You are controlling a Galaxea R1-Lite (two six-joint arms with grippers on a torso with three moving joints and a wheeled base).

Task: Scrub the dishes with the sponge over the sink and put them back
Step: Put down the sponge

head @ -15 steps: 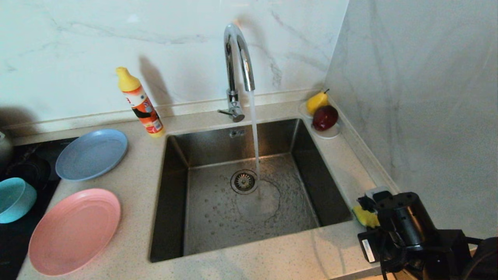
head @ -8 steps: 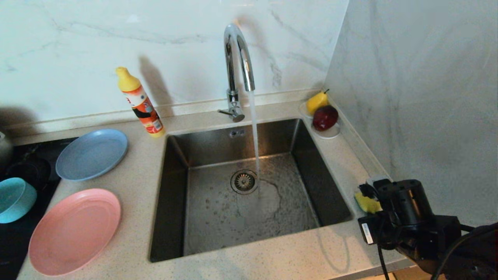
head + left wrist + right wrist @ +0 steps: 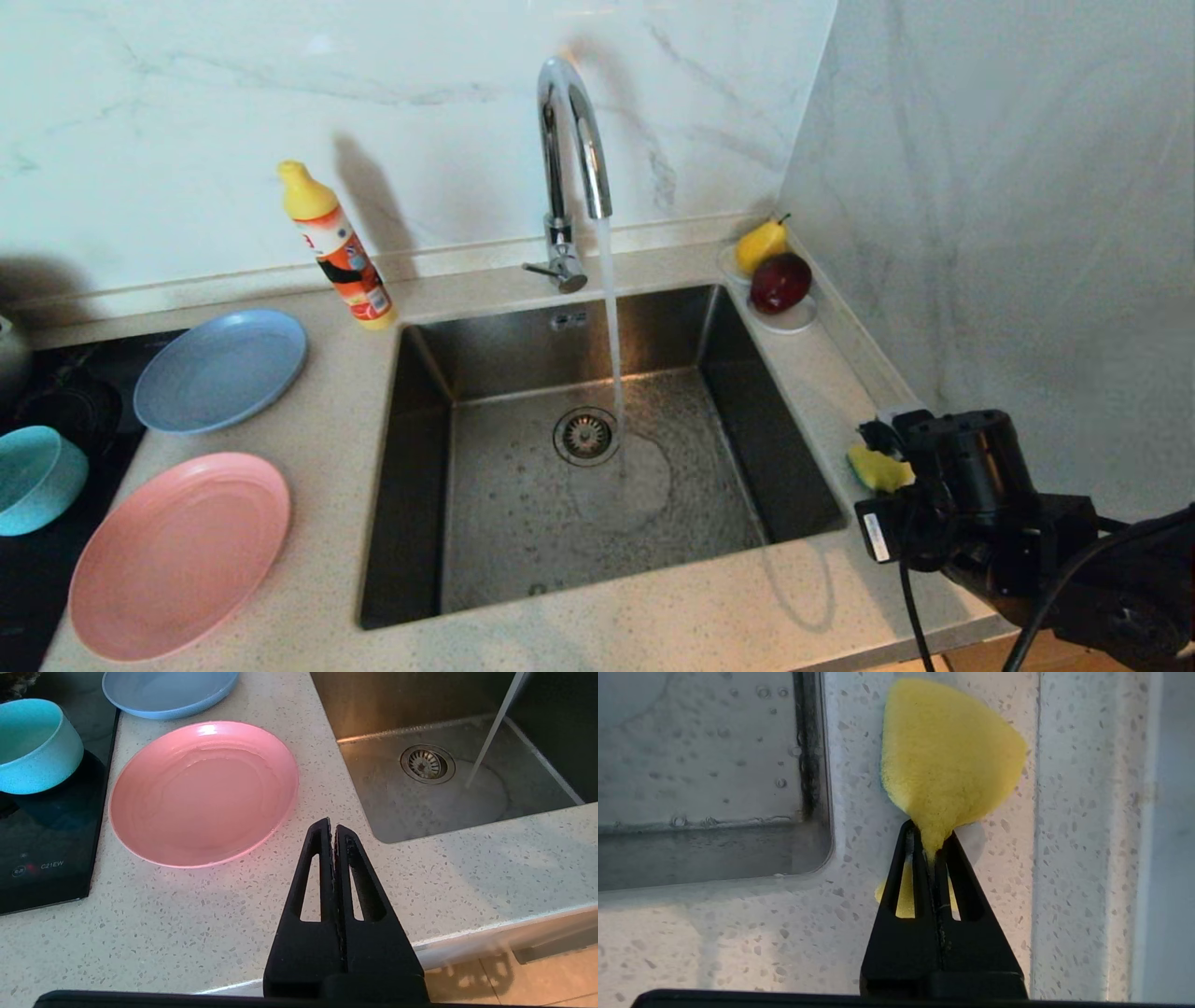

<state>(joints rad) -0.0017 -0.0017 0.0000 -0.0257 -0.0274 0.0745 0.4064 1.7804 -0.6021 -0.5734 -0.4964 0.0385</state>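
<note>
Sink station, with the right gripper (image 3: 931,851) pinching the sponge (image 3: 948,751) at the tabletop's right edge.

From left to right: the teal bowl (image 3: 33,478) is cut off by the frame edge on the black hob (image 3: 79,411); the blue plate (image 3: 220,370) and pink plate (image 3: 177,553) lie flat on the tabletop (image 3: 327,467); a soap bottle (image 3: 338,247) leans near the wall. The left gripper (image 3: 332,833), fingers pressed together and holding nothing, hangs over the tabletop beside the pink plate. The tap (image 3: 571,140) runs water into the sink (image 3: 597,448). The sponge sits right of the sink near the side wall, its pinched end squeezed to a point and its body flaring away from the gripper; the arm hides most of it from the head view, and its green layer barely shows.
</note>
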